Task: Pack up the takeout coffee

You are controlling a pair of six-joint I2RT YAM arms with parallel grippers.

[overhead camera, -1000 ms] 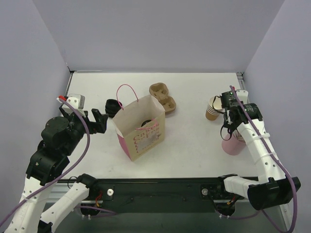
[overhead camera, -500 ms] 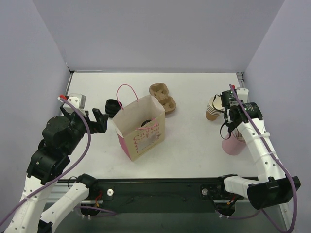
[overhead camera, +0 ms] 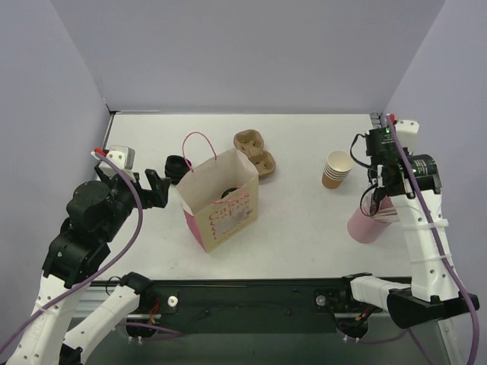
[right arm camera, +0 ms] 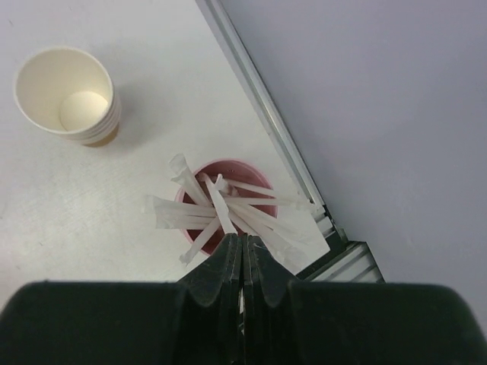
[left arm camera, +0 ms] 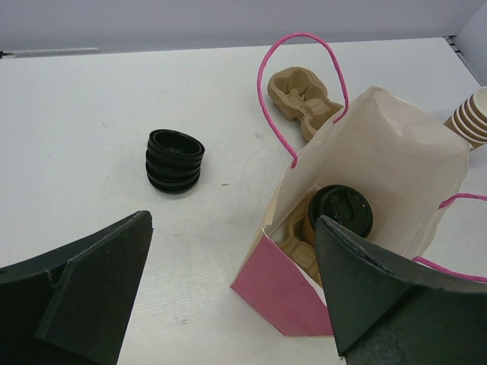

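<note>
The takeout coffee, a brown cup with a black lid, sits in a pulp carrier inside the pink and tan paper bag; from above only its lid shows in the bag. My left gripper is open and empty, just left of the bag. My right gripper is shut on a paper-wrapped straw above the pink cup of straws, at the right of the table.
A stack of black lids lies left of the bag. A spare pulp cup holder lies behind the bag. A stack of lidless tan cups stands near the pink cup. The table's metal edge rail runs close by.
My right arm has swung right and back, away from the tan cups, with the gripper now over the pink cup. The left arm has not moved.
</note>
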